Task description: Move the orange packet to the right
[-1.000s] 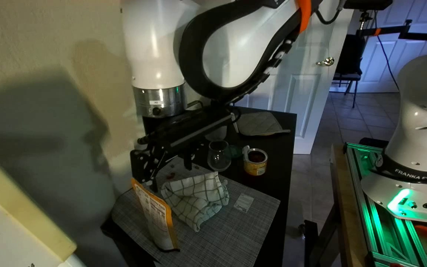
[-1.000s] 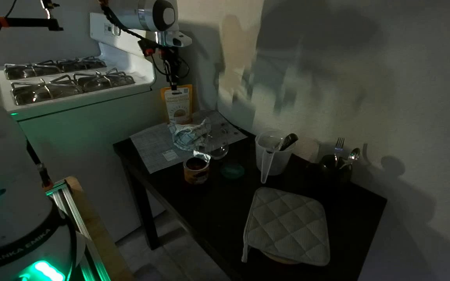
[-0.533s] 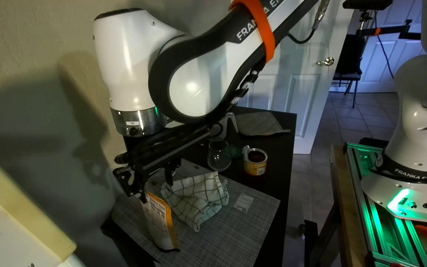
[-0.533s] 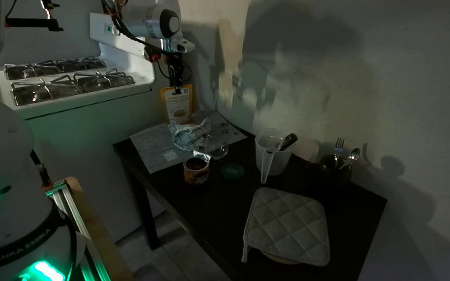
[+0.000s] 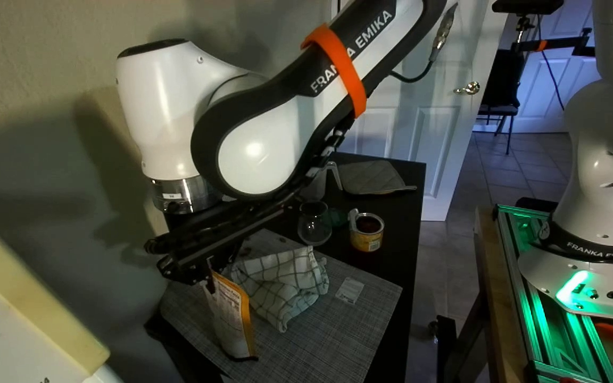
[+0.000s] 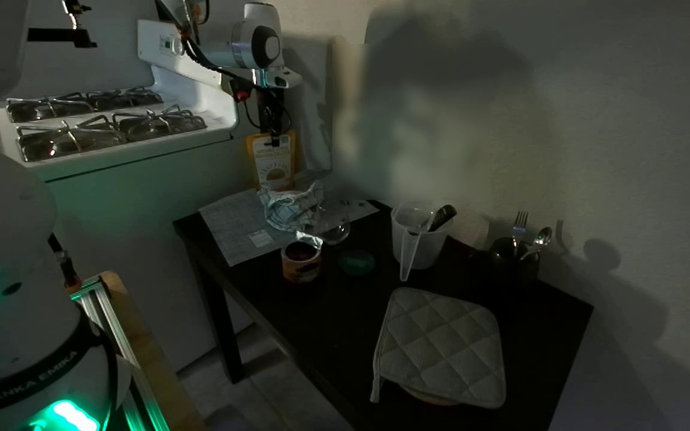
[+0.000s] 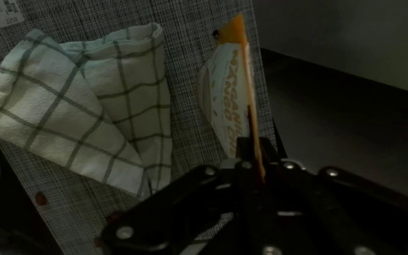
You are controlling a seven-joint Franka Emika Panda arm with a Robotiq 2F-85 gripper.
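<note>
The orange packet (image 5: 233, 324) stands upright on a grey woven mat in an exterior view. Its pale printed face (image 6: 273, 166) shows from across the table. In the wrist view the packet (image 7: 224, 81) is seen from above, its thin orange top edge running between the fingers. My gripper (image 7: 255, 150) is shut on that top edge, with one dark fingertip against each side. From outside, the gripper (image 5: 212, 287) reaches down onto the packet's upper end. Its far finger is partly hidden behind the packet and the arm.
A checked cloth (image 5: 285, 287) lies close beside the packet. Nearby are a stemless glass (image 5: 314, 226), an opened can (image 5: 366, 233), a measuring jug (image 6: 420, 239) and a quilted pot holder (image 6: 441, 347). The wall and a white stove (image 6: 111, 137) border the table.
My arm has come down and over to the packet's top, and the gripper's fingers have gone from wide apart to closed on it. The packet has barely moved.
</note>
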